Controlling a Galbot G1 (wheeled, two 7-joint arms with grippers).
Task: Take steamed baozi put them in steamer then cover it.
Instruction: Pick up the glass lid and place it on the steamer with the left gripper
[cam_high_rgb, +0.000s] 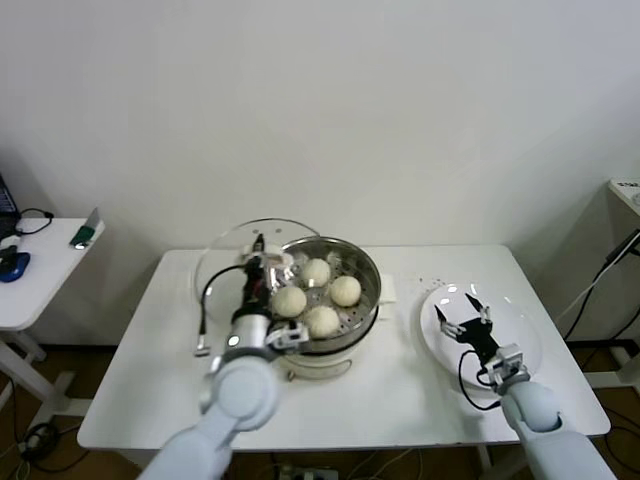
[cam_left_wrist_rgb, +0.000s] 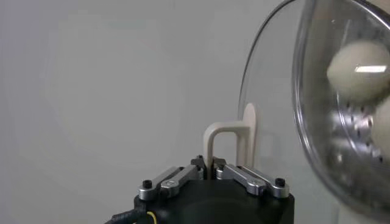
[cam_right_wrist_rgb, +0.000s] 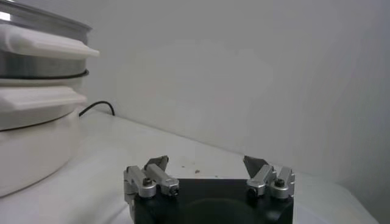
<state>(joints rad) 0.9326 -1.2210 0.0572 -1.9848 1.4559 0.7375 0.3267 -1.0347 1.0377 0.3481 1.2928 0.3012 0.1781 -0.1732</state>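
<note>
Several cream-white steamed baozi (cam_high_rgb: 345, 290) lie in the shiny steamer (cam_high_rgb: 368, 268), which stands on its cream pot base (cam_high_rgb: 320, 362) at the table's middle. My left gripper (cam_high_rgb: 258, 262) is shut on the cream handle (cam_left_wrist_rgb: 225, 137) of the glass cover (cam_high_rgb: 225, 262). It holds the cover tilted on edge at the steamer's left rim. Through the cover's glass (cam_left_wrist_rgb: 317, 140) in the left wrist view, a baozi (cam_left_wrist_rgb: 359, 70) shows. My right gripper (cam_high_rgb: 462, 318) hovers open and empty over the white plate (cam_high_rgb: 525, 335). In the right wrist view, the right gripper (cam_right_wrist_rgb: 207, 164) faces the wall.
The white plate sits at the table's right, about midway between the front and back edges. A small side table (cam_high_rgb: 40, 290) with a few items stands off to the left. Cables (cam_high_rgb: 600, 280) hang beyond the right edge. A black cord (cam_high_rgb: 205, 310) runs along my left arm.
</note>
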